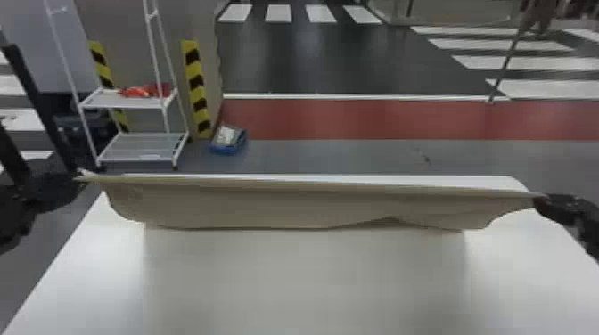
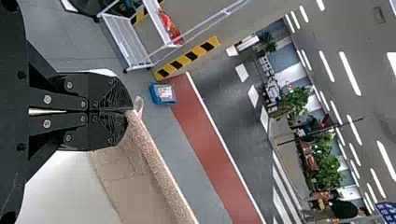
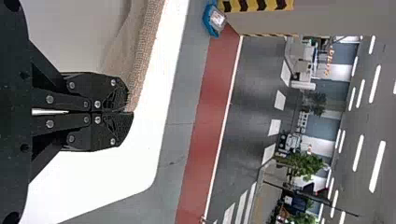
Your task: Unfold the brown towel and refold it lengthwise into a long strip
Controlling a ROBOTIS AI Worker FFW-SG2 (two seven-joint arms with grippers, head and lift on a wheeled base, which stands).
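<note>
Left wrist view: the left gripper (image 2: 130,111) is clenching one upper corner of the brown towel (image 2: 159,172); only a little cloth is sitting between its tips, so hard pulling could be risking a slip.

Right wrist view: the right gripper (image 3: 130,112) is pinching the opposite upper corner, equally shallowly.

Head view: the towel is hanging above the white table (image 1: 75,276); uneven lowering could be bunching its loose hem. Its long axis is running left to right.

Towel (image 1: 267,205) above table (image 1: 289,276), rack (image 1: 129,147) beyond table at left, bin (image 1: 227,150) on floor (image 1: 334,156) right of rack
</note>
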